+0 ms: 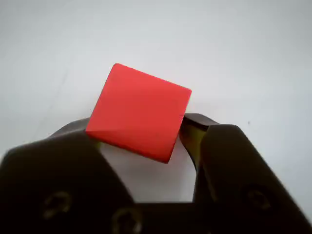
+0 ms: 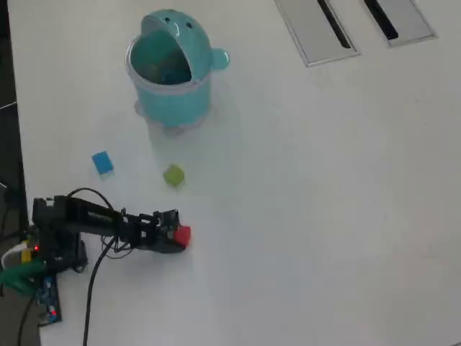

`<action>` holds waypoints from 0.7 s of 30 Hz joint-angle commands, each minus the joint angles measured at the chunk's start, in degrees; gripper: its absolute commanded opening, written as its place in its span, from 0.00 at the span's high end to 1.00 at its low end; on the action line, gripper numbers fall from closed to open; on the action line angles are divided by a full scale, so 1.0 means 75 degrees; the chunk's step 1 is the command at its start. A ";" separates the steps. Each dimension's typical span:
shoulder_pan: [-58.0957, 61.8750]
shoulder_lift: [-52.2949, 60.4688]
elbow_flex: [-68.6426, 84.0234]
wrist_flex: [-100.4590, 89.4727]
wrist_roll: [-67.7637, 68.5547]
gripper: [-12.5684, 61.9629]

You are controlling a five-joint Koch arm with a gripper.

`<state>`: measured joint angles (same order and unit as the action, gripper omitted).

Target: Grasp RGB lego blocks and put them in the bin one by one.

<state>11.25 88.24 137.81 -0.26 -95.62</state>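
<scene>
Three blocks lie outside the bin (image 2: 171,94).

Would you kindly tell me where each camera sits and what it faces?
Wrist view: rides on the arm, looking past the end effector at the red block between its jaws; only the dark jaws show.
Overhead view: fixed above, looking down on the arm, bin, blue block and green block.
Shared: red block, end effector.

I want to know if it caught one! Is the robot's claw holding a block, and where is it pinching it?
Not yet: the gripper is still closing on the red block, near its lower corner in the wrist view.
</scene>
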 commanded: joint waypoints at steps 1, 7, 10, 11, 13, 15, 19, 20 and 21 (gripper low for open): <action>0.0012 0.0012 -0.0492 -0.0598 0.0000 0.51; 0.0000 -0.0129 -0.0598 -0.0844 0.0234 0.62; -0.0035 -0.0129 -0.0586 -0.0984 0.0328 0.67; -0.0035 -0.0105 -0.0598 -0.0996 0.0352 0.69; -0.0094 -0.0012 -0.0574 -0.1277 0.0527 0.70; -0.0270 0.0246 -0.0586 -0.1652 0.0926 0.76; -0.0879 0.1055 -0.0563 -0.1910 0.1664 0.76; -0.1043 0.1336 -0.0563 -0.1770 0.1746 0.76; -0.1324 0.1781 -0.0563 -0.1336 0.1746 0.76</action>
<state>2.64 97.56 137.29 -10.02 -82.27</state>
